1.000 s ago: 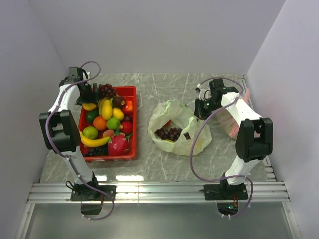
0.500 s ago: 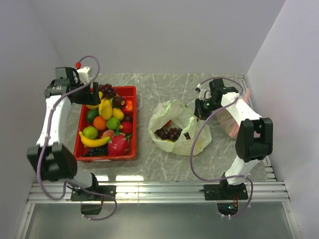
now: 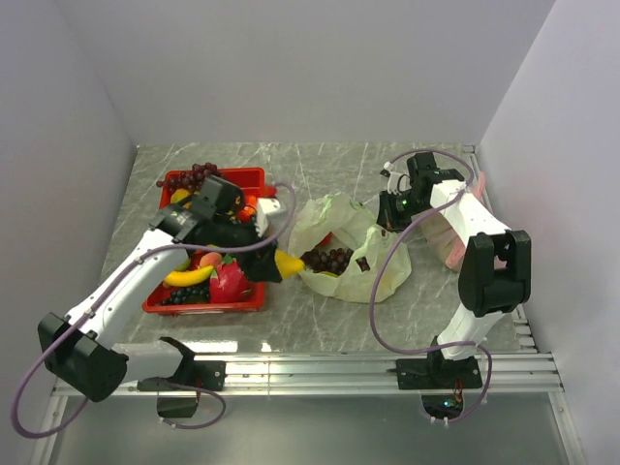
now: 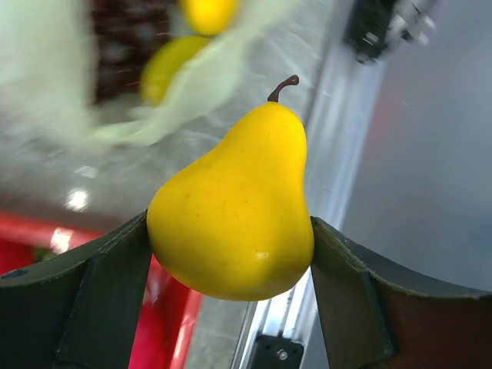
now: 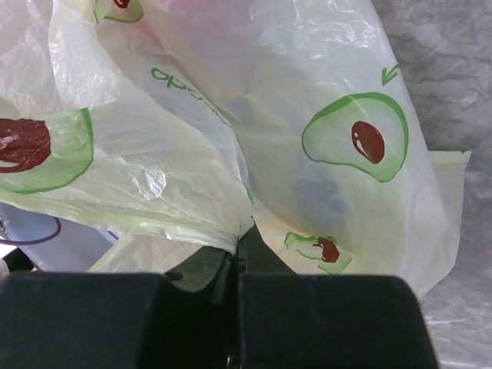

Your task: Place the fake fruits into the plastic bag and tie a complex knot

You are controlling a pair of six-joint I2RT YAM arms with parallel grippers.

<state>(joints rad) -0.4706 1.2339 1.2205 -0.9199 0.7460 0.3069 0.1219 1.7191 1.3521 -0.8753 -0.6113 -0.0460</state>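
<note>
plastic bag (image 3: 315,225): open on tabletop (image 3: 320,170), grapes (image 3: 327,259) inside.
right end effector (image 5: 234,257): pinched shut on bag's rim.
left end effector (image 4: 231,261): grips yellow pear (image 4: 234,192) beside bag's mouth.
red tray (image 3: 254,176): left of bag, many fruits (image 3: 230,281) left.
knot: not tied.

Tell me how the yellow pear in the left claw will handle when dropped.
The pear has matte skin that doesn't look slippery, so it should sit firmly in the left claw. Rounded all over, it would probably roll where it lands. Seemingly plastic, it is likely light.
</note>
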